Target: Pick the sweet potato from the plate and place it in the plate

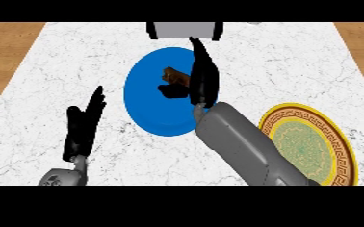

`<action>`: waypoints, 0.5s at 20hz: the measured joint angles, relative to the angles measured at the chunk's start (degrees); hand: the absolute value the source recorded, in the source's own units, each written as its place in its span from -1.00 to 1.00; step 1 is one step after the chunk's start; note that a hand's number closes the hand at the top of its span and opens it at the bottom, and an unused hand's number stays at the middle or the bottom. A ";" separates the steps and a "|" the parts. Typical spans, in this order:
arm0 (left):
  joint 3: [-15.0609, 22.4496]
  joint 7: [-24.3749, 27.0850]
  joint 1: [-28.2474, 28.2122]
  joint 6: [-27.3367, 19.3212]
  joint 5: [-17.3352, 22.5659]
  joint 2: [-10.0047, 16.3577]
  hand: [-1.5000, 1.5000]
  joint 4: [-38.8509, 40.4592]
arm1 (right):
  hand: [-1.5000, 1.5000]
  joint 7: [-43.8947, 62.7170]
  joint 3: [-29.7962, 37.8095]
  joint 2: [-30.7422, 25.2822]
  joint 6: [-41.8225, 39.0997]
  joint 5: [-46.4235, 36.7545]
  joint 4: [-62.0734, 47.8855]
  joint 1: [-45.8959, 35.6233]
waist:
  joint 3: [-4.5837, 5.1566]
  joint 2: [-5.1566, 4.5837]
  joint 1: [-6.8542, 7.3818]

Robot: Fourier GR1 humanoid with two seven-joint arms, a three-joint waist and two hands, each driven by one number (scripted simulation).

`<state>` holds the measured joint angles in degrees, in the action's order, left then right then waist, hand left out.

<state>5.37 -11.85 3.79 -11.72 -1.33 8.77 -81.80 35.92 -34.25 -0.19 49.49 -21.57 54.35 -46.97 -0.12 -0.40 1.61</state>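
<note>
Right hand point(201, 79) spread open beside sweet potato point(173, 75).

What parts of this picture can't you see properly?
Head view only.
Sweet potato: right end hidden behind the right robot hand; contact unclear.
Blue plate: right rim covered by that forearm.
Yellow plate: lower part cut off at the view's edge.
Grey box: top cut off.
</note>
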 measured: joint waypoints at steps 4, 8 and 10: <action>-1.04 -0.11 -0.05 0.47 0.37 0.59 0.00 -0.18 | -1.00 -8.73 1.01 0.06 3.57 6.11 4.40 5.45 | 0.03 0.07 -0.36; -0.91 -0.55 -0.10 0.10 -0.37 -0.06 0.00 -0.64 | -1.00 -17.93 0.61 0.13 4.49 12.81 6.22 9.49 | 0.05 0.15 -0.57; -0.75 -0.22 -1.07 0.12 -0.82 -0.32 0.00 -1.01 | -1.00 -21.81 0.68 0.16 4.24 14.75 7.27 11.42 | 0.06 0.21 -0.75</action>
<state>4.63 -12.07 2.73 -11.60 -2.16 8.45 -82.81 14.11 -33.57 -0.03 53.73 -6.82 61.62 -35.55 -0.06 -0.19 0.87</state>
